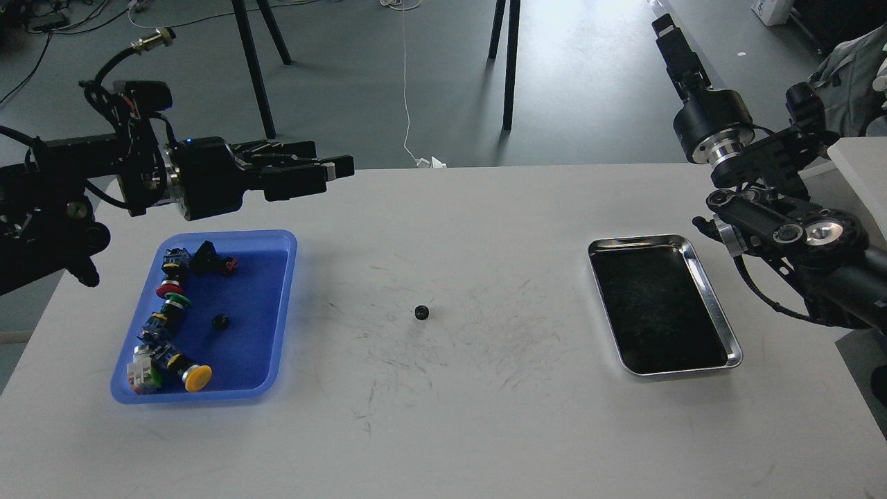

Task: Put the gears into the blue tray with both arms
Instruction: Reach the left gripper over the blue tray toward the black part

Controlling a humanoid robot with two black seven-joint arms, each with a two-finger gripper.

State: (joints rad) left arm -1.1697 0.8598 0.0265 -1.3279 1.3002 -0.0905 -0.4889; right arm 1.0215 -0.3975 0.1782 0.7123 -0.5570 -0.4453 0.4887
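Note:
One small black gear (422, 312) lies on the white table near its middle. Another gear (220, 321) rests on the floor of the blue tray (267, 326) at the left. My left gripper (331, 168) hovers above the table just beyond the tray's far right corner. It points right, its fingers wide open and holding nothing. It is well left of and behind the loose gear. My right gripper (666, 29) is raised high at the far right, pointing away. It is dark, and its fingers cannot be told apart.
Several push-button switches (170, 305) with red, green and yellow caps lie along the blue tray's left side. A shiny steel tray (658, 305) with a dark floor sits at the right, below my right arm. Black stand legs (253, 69) rise behind the table.

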